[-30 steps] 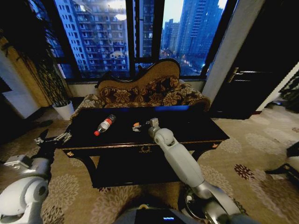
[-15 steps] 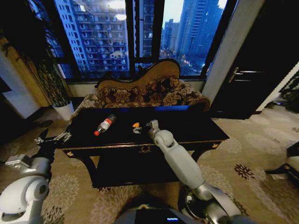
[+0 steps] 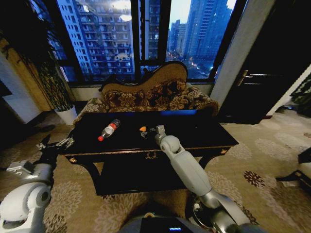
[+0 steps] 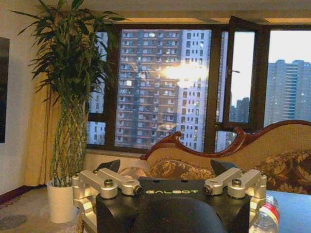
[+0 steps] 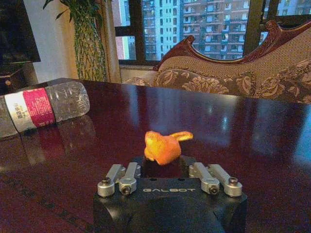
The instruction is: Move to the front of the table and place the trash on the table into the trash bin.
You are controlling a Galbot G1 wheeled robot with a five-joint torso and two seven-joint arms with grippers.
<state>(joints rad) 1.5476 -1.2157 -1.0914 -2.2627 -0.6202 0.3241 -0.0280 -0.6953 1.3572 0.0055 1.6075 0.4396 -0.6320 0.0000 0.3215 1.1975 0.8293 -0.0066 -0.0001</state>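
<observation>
Nearest me, my left gripper (image 3: 58,144) hangs off the left end of the black glossy-topped wooden table (image 3: 194,131), its fingers (image 4: 109,180) spread wide and empty. My right gripper (image 3: 151,130) reaches over the tabletop near the middle, jaws closing on the crumpled orange scrap (image 5: 163,145), which sits on the dark surface in the right wrist view. Beyond it to the left, the clear plastic bottle with red cap and label (image 3: 109,129) lies on its side on the table, well apart from the scrap. Behind the table stands a brown floral sofa (image 3: 155,97), and farther left a white plant pot (image 3: 66,114) by the window.
</observation>
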